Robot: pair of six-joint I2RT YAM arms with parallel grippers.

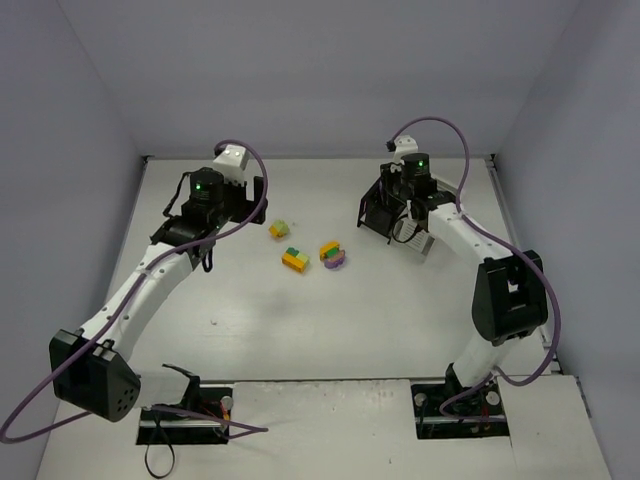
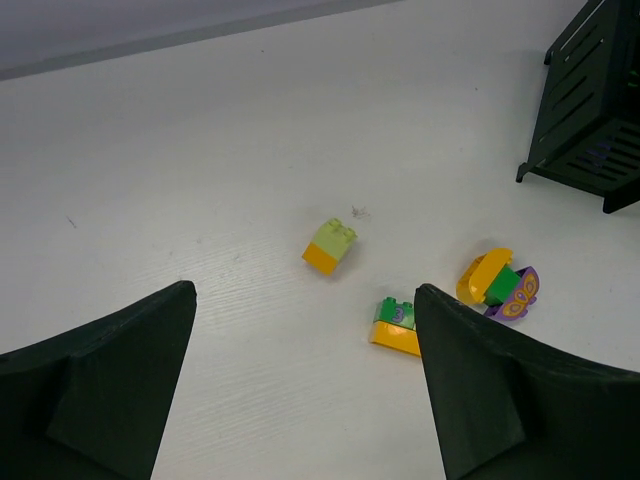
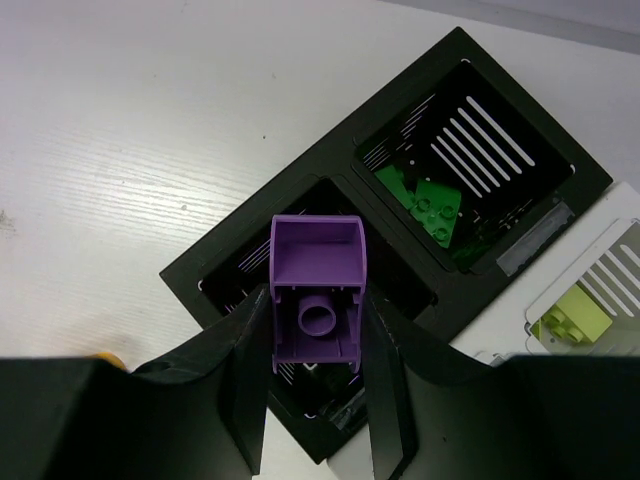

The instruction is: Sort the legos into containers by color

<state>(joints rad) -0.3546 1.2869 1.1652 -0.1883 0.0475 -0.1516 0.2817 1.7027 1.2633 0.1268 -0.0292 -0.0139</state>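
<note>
You're looking at a left arm [image 1: 150, 285] and right arm [image 1: 452, 230] built alike: white tubular links, black joint housings, a green light [image 1: 199, 185] on each wrist block. A purple cable [image 1: 432, 120] trails along each. Your fingers [image 2: 100, 400] are broad, matte-black wedges. Black plates [image 1: 495, 425] carry the bases.

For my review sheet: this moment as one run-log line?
left gripper: open near loose mixed-colour plastic bricks | right gripper: shut on purple plastic brick over black slatted bin | adjacent bin: green bricks
</note>
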